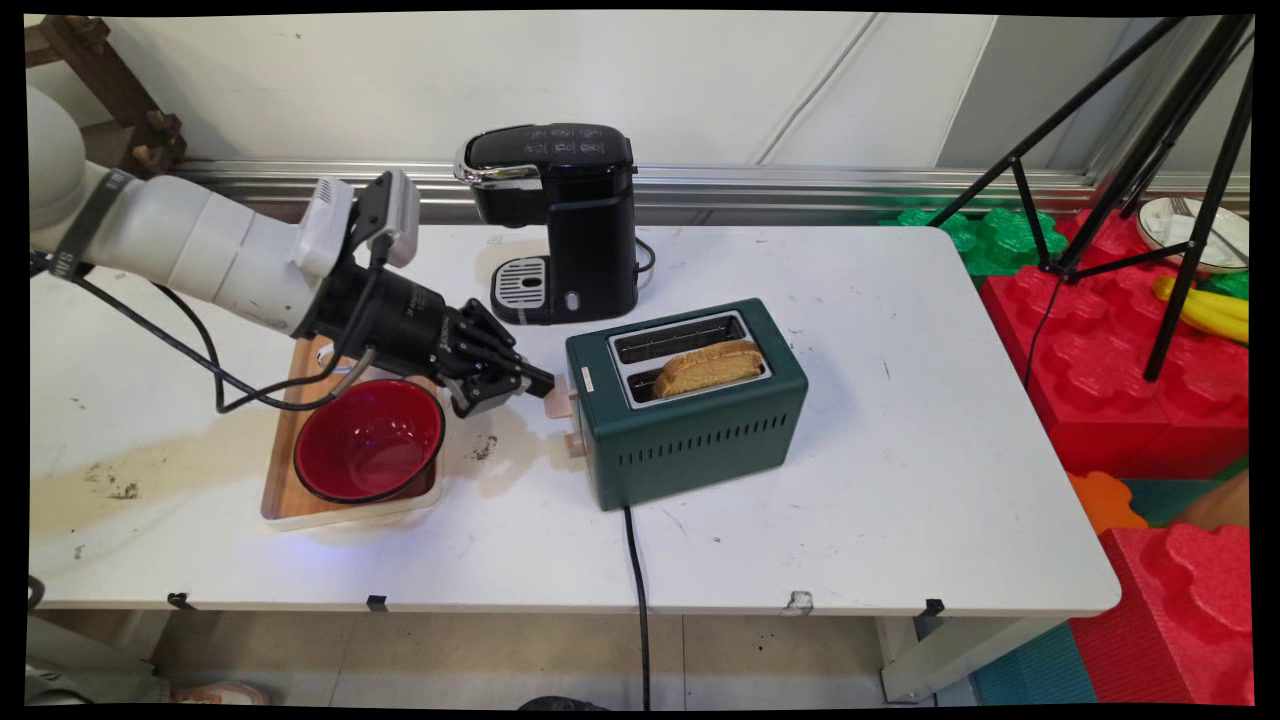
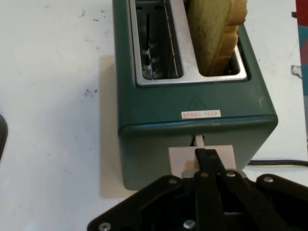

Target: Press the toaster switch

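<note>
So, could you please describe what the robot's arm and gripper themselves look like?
The arm is made of smooth, rounded white links. A pale grey boxy module sits at its wrist. The gripper is black, with a cylindrical body, a screwed linkage and two fingers. Black cables hang in loops beneath the arm.

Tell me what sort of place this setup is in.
Probably a robotics lab staged as a kitchen counter: a green toaster and a black coffee maker sit on a white table, while a camera tripod and big foam blocks stand beside it. The gripper is at the toaster's lever.
</note>
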### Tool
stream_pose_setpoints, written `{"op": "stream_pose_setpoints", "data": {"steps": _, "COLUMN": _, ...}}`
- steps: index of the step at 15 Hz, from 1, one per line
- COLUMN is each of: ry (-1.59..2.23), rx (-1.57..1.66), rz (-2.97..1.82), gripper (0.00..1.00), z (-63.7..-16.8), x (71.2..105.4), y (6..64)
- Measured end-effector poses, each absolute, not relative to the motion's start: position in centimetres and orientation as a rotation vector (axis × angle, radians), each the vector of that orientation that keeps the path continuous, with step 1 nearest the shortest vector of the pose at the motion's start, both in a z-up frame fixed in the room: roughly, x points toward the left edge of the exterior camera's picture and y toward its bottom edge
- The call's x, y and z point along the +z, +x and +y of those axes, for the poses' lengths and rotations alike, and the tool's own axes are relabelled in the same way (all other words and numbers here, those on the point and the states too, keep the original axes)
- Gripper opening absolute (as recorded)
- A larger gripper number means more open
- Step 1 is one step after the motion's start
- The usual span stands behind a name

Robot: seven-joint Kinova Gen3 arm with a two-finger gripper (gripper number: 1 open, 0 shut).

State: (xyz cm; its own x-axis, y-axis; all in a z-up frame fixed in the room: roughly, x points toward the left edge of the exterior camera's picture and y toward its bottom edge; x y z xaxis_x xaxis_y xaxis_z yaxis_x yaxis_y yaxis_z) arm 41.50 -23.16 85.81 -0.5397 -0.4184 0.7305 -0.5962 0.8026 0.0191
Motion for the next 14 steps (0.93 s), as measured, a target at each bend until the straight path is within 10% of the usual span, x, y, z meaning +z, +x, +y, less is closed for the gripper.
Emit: {"op": "stream_pose_setpoints", "data": {"steps": 14, "ry": 0.795, "rx": 0.272, "rz": -2.227, "gripper": 0.00, "z": -23.4, "x": 82.9, "y": 40.1}}
